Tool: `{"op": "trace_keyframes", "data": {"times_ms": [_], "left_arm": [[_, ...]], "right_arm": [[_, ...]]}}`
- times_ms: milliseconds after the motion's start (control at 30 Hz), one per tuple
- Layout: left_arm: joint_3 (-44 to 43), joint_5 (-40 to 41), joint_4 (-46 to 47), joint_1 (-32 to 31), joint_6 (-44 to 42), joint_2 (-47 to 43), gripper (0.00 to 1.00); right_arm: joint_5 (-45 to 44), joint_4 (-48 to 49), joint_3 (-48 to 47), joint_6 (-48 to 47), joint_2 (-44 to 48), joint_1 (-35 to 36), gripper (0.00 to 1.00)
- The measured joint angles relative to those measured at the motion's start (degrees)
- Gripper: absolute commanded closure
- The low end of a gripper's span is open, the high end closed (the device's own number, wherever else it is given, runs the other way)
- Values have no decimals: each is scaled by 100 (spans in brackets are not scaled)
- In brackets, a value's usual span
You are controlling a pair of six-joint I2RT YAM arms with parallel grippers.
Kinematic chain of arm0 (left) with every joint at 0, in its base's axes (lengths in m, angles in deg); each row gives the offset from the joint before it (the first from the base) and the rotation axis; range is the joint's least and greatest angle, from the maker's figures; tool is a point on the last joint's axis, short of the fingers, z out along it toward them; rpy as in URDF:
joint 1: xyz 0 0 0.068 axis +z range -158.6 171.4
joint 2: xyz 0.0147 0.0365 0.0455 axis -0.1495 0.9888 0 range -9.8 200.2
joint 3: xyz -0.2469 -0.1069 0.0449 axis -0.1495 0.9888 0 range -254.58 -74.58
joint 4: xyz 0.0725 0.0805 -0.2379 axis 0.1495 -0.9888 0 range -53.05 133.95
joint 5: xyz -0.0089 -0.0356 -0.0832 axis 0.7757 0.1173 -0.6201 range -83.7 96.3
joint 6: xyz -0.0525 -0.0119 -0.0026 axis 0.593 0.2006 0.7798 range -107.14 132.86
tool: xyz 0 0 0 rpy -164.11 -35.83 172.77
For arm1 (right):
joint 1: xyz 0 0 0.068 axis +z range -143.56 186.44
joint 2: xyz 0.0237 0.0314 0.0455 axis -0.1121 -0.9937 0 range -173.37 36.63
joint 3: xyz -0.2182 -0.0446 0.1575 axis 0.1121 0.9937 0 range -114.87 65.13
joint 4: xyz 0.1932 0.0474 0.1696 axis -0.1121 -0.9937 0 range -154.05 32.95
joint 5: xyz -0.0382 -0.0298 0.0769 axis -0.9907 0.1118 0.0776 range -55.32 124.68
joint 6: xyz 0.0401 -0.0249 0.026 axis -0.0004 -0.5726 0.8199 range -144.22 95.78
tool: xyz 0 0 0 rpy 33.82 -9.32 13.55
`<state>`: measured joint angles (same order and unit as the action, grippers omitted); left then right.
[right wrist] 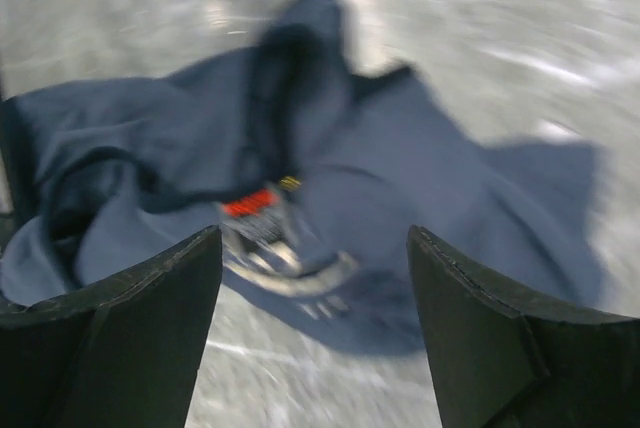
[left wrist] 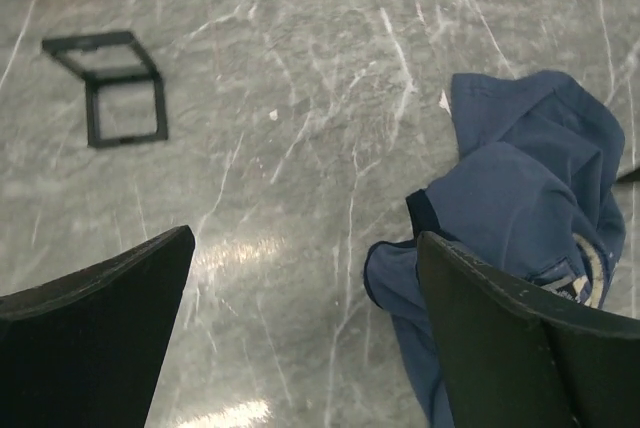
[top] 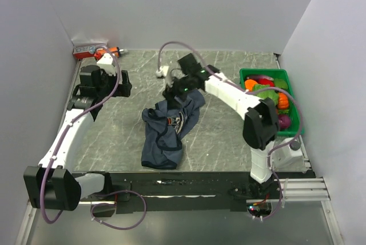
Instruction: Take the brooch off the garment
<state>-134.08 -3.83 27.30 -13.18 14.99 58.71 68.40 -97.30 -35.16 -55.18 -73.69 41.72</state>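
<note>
Grey marbled bench (top: 114,142) sits under the left tool (left wrist: 305,238), released and empty, at upper left. Mid-frame, the crumpled top (top: 168,136) carries a blurred gold speck, likely the brooch (right wrist: 290,184), not yet removed. The right tool (right wrist: 315,233) hovers over it, released and empty.

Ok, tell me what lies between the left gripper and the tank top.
Only bare table separates the left gripper from the tank top; the top view shows it.
</note>
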Motion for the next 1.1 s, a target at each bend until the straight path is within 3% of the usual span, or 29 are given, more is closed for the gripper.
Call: {"op": "trace_keyframes", "data": {"times_ms": [300,500,767,867,900,967,1000,1100], "left_arm": [[-125,538,-415,151,1423,39,1],[-122,752,-575,199,1659,42,1],[-48,804,-756,804,1869,-55,1],[74,852,-811,970,1878,-203,1],[131,850,-815,988,1880,-262,1],[236,846,-848,992,1902,-372,2],[273,841,-852,992,1919,-409,2],[363,780,-852,992,1967,-463,2]], "right_arm": [[608,455,48,184,-643,411,18],[656,1202,98,654,-933,450,15],[638,1473,-173,1051,-1766,636,18],[632,1528,-260,1248,-1943,684,32],[638,1569,-295,1320,-1998,693,45],[645,1670,-376,1423,-2076,713,56],[654,1676,-446,1515,-2109,723,72],[656,1644,-782,1744,-2159,726,100]]}}
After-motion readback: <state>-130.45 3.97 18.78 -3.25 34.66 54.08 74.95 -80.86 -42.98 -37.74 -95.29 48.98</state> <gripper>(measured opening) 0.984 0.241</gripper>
